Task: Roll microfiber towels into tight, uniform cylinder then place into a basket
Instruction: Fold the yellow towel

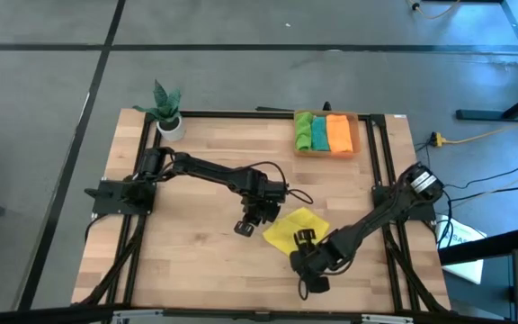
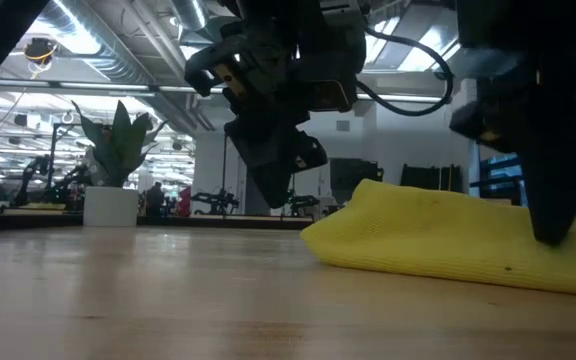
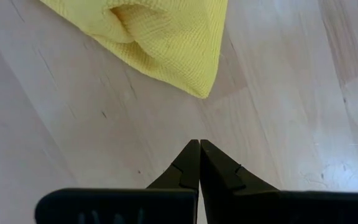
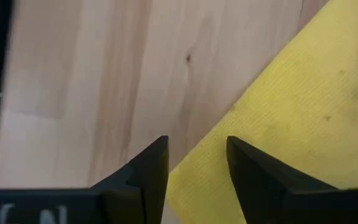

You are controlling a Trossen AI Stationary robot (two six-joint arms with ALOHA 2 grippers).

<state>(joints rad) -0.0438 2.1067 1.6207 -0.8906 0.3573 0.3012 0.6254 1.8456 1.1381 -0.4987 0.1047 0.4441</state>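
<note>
One towel is left to roll, I judge: the yellow towel point(image 1: 297, 229) lies loosely folded on the bench point(image 1: 205, 162) nearest me, my right hand point(image 1: 305, 238) spread over its near edge, my left hand point(image 1: 246, 226) pressed together just beside its other corner. Next I need to pinch that edge and roll it tight. Farther back, the orange basket point(image 1: 356, 133) holds green, teal and orange rolls.
</note>
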